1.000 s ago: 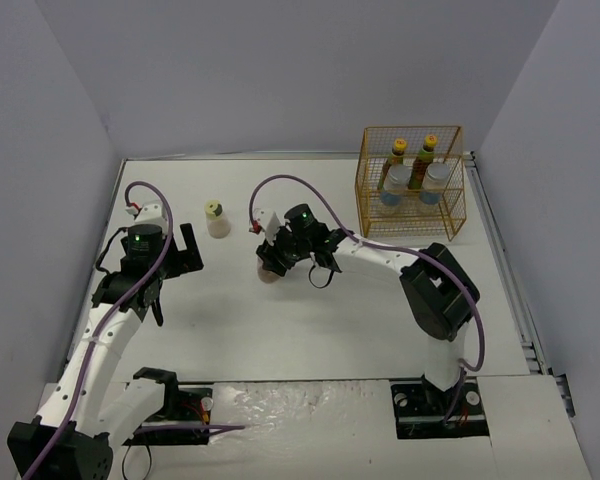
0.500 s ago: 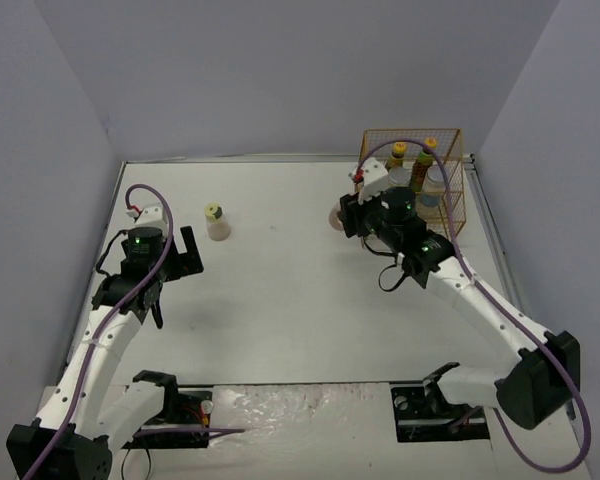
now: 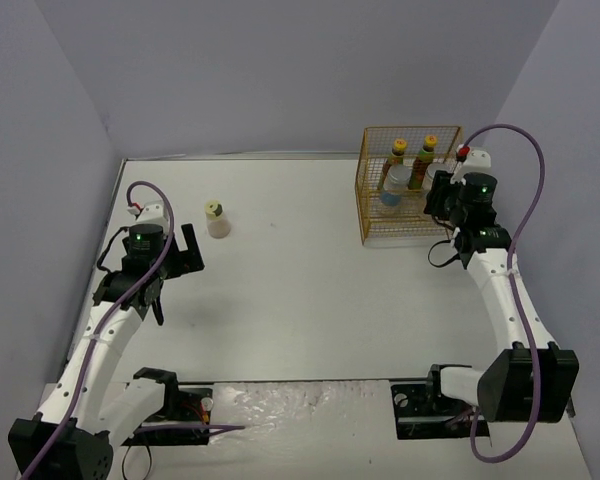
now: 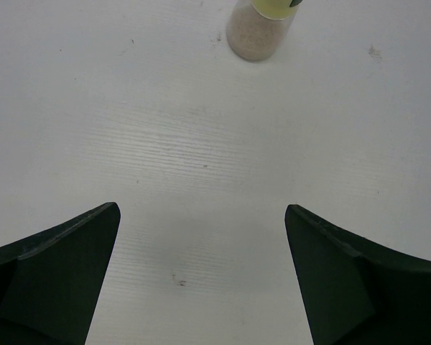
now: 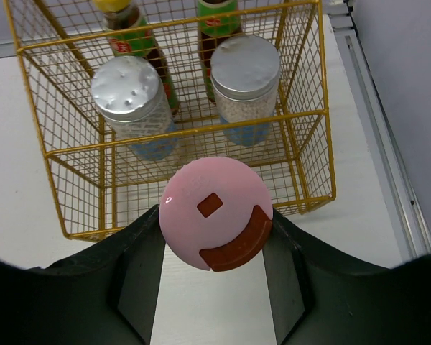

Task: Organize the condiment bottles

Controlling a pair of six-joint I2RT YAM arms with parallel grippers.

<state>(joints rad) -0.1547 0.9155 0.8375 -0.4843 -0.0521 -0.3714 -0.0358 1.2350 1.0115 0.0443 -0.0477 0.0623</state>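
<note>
Pink-capped bottle (image 5: 215, 205): one, clamped between the right gripper (image 5: 214, 228) fingers, just beside the yellow wire basket (image 5: 184, 139); cap faces the wrist camera, long axis running away from it, body hidden.
Basket contents: two silver-lidded jars (image 5: 126, 88) nearest the gripper, two tall dark bottles (image 5: 133, 39) behind them, all upright.
Yellow-green-capped bottle (image 3: 217, 219): one, upright, well left of the basket.
Left gripper (image 4: 201, 208): fingers wide, empty.
In the way: basket's wire wall, between the pink-capped bottle and the jars.

Yellow-green-capped bottle (image 4: 261, 34) cropped at 12 o'clock edge. Pink-capped bottle (image 5: 215, 213): body concealed beneath own cap. Tall bottles (image 5: 217, 20): caps cropped.
</note>
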